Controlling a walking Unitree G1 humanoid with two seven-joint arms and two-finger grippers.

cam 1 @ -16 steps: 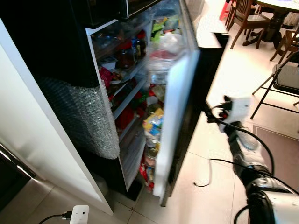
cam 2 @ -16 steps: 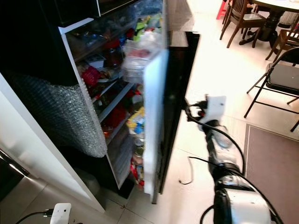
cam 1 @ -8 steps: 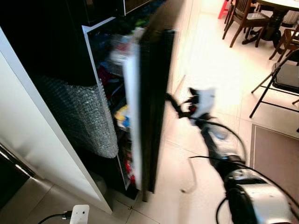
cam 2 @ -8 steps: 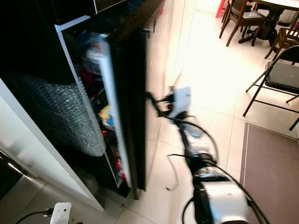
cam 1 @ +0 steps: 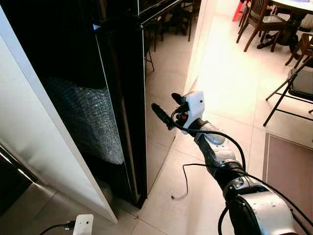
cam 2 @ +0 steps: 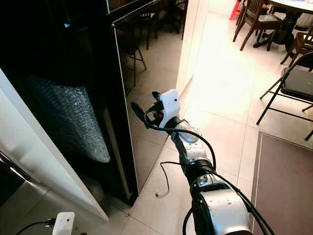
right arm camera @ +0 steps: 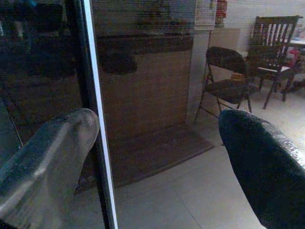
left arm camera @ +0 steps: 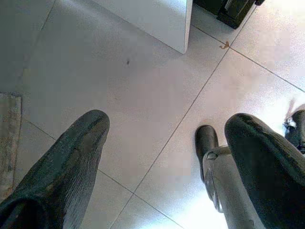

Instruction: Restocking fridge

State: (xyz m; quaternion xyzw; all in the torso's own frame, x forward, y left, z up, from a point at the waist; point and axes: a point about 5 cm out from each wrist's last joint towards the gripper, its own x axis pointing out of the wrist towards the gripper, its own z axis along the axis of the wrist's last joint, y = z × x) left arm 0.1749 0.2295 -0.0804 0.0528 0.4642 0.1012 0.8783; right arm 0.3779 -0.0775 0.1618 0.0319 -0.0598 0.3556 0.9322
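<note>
the black fridge (cam 1: 122,98) is standing at the robot's left with its glossy door (cam 2: 146,88) sitting shut against the body, reflecting chairs and floor tiles. the right gripper (cam 1: 166,110) is reaching out toward the door front, its two black fingers (right arm camera: 52,162) spread wide apart with nothing between them, hovering just beside the door's edge seam, contact not clear. a black cable (cam 1: 195,161) is looping off the silver right arm (cam 1: 220,156). bubble wrap (cam 1: 85,122) is covering part of the fridge's side, next to a white panel (cam 1: 44,137). the left gripper (left arm camera: 167,157) is hanging down over the tiled floor (left arm camera: 143,86), fingers parted and holding nothing, pointing at the robot's own foot. the left gripper's white housing is hanging above the floor near the panel. a folding chair (cam 1: 293,83) and a wooden dining table with chairs (cam 1: 274,19) are standing well apart, on the robot's right side.
</note>
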